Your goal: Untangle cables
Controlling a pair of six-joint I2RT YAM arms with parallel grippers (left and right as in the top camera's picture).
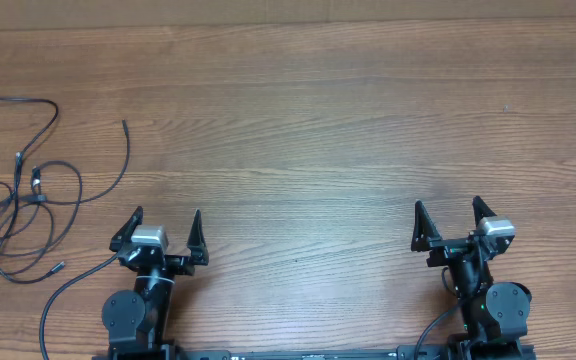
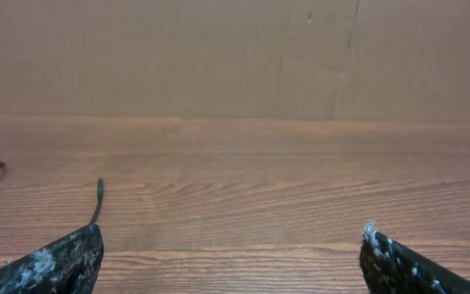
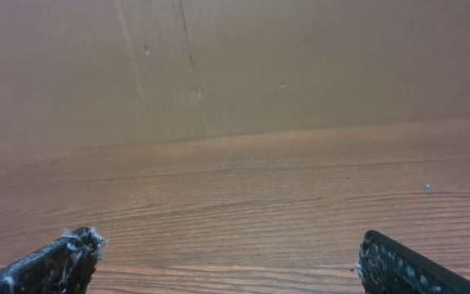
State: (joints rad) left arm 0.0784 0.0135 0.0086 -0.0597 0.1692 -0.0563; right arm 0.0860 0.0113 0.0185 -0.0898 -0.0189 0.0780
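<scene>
both grippers, left (image 1: pixel 164 222) and right (image 1: pixel 450 212), gape wide and empty; a careless pull on the cables (image 1: pixel 16 195) could tighten the knot.

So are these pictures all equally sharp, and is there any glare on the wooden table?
Overhead view: a pale glare on the brown wood-grain table between the grippers, the thin black cables small but crisp. Left wrist view: softer, the black fingertips close to the lens slightly blurred, one cable end legible. Right wrist view: haziest, the table edge tilted, grain fading with distance.
</scene>
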